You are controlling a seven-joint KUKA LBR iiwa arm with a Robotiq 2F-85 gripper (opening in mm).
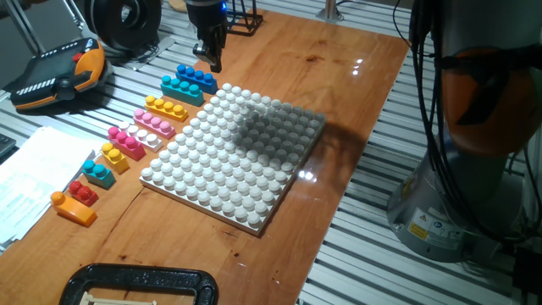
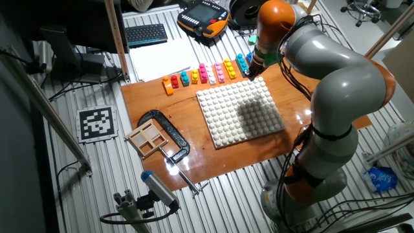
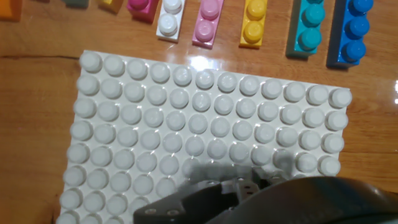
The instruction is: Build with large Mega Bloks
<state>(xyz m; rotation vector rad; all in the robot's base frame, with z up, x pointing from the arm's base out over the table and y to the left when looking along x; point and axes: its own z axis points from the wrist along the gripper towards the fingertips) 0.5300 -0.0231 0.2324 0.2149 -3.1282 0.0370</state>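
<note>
You have one white studded baseplate [image 1: 235,158] lying flat in the middle of the wooden counter [image 1: 339,93], with no brick on it. Left of it in the first fixed view runs one row of bricks, apart from the plate: one dark blue brick [image 1: 196,78] at the top, then one cyan brick [image 1: 181,89], one yellow brick [image 1: 166,108], one pale pink brick [image 1: 154,122], one white brick [image 1: 141,135] with one magenta brick [image 1: 125,142] touching it, a small yellow brick [image 1: 114,158], a small cyan brick [image 1: 99,173], one red brick [image 1: 83,192] and one orange brick [image 1: 73,208] at the lower left. The gripper [image 1: 212,58] hangs at the top of that frame, just beside the dark blue brick, holding nothing; you cannot tell whether its jaws are apart. No readable writing shows on the bricks.
</note>
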